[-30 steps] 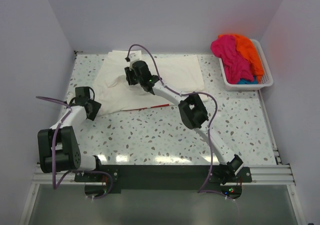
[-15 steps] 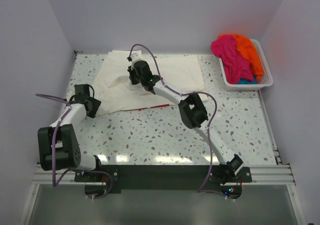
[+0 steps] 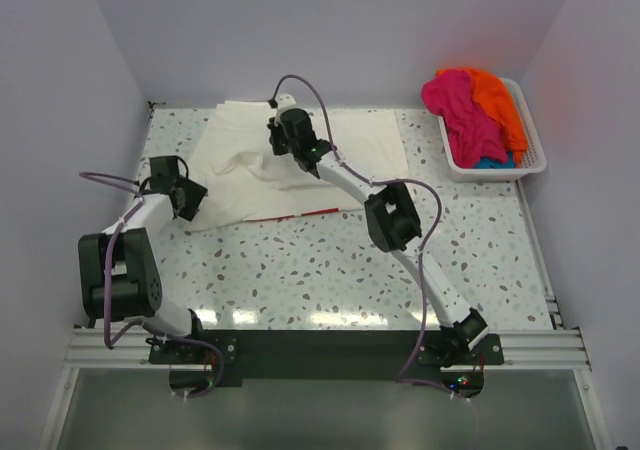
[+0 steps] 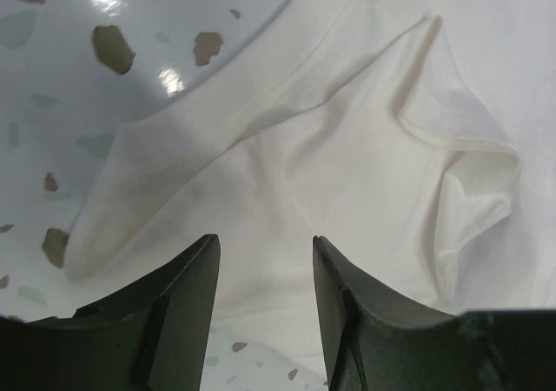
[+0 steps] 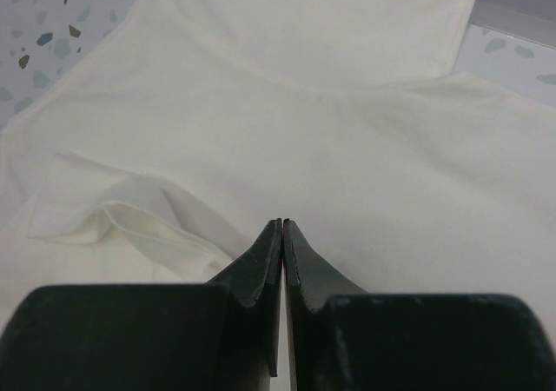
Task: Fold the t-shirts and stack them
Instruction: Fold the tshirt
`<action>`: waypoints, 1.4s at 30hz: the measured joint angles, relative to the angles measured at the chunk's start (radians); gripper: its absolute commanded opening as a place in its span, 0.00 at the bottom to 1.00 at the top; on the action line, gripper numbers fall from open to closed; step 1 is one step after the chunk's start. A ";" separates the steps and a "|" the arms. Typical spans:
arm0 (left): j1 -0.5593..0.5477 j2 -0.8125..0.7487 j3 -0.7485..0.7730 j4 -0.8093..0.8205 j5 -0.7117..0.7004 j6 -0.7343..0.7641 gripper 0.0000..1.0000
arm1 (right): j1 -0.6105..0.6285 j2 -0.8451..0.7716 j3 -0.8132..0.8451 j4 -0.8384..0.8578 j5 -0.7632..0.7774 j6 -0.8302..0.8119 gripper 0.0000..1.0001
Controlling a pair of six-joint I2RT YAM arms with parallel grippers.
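Note:
The large cream-white t-shirt (image 3: 350,150) lies rumpled at the back left of the table, with a strip of red print (image 3: 315,212) at its near edge. My right gripper (image 3: 283,135) is shut but empty above this shirt near its middle; in the right wrist view the closed gripper (image 5: 283,222) meets above the cloth (image 5: 347,122). My left gripper (image 3: 190,198) is open at the shirt's left edge; in the left wrist view it (image 4: 265,239) straddles a sleeve or hem (image 4: 287,148) without gripping. Magenta-pink (image 3: 455,105), orange (image 3: 498,100) and teal (image 3: 492,162) tees sit in the basket.
A white slatted basket (image 3: 535,155) stands at the back right corner against the right wall. Speckled tabletop (image 3: 320,270) stretches between the shirt and the arm bases. Walls close in on the left, back and right.
My right gripper has moved toward the back and slightly right. My left gripper has shifted a little up along the shirt's left edge.

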 measured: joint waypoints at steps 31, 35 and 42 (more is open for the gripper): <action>-0.082 0.573 0.583 0.018 0.023 0.004 0.23 | -0.037 -0.253 -0.368 0.040 -0.143 0.122 0.43; -0.082 0.616 0.630 0.018 0.038 0.003 0.09 | -0.037 -0.253 -0.372 0.035 -0.178 0.136 0.43; -0.081 0.637 0.685 0.034 0.060 -0.015 0.00 | -0.037 -0.247 -0.358 0.031 -0.211 0.142 0.44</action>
